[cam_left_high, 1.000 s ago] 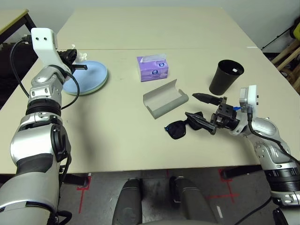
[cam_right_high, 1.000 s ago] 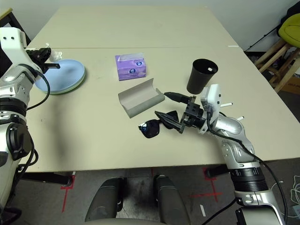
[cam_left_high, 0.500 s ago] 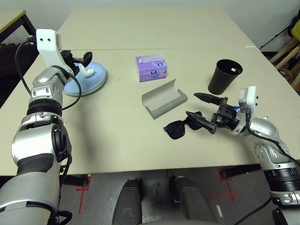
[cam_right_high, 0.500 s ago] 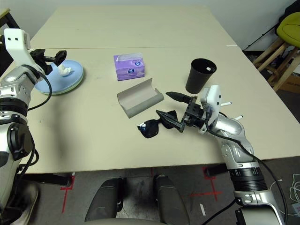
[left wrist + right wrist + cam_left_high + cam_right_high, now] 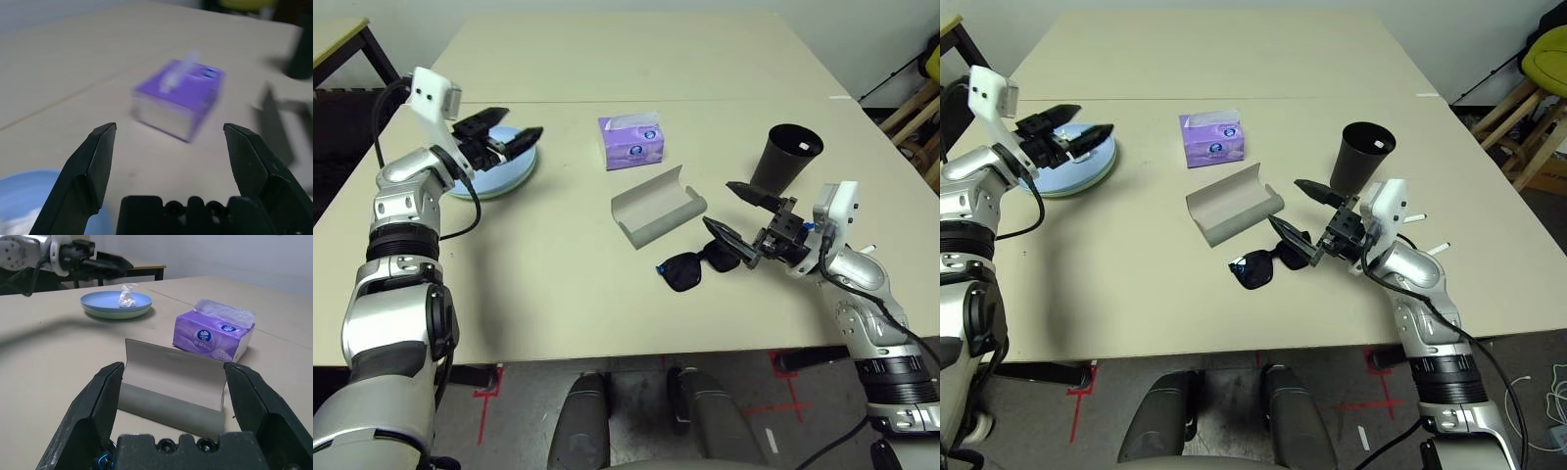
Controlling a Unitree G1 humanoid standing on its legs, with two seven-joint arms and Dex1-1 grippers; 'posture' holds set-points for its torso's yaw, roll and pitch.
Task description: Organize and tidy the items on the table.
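Grey glasses case (image 5: 171, 382) between spread jaws — purple tissue box (image 5: 215, 335) behind.

Silver jointed forearms, white wrist blocks, looping black cables, black two-fingered pincers.

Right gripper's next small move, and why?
Probably ease the right gripper forward and down onto the sunglasses: its jaws are open and empty just above them, and the open case lies right beside them.

purple tissue box (image 5: 631, 143), black cup (image 5: 784, 161), grey case (image 5: 658, 206)
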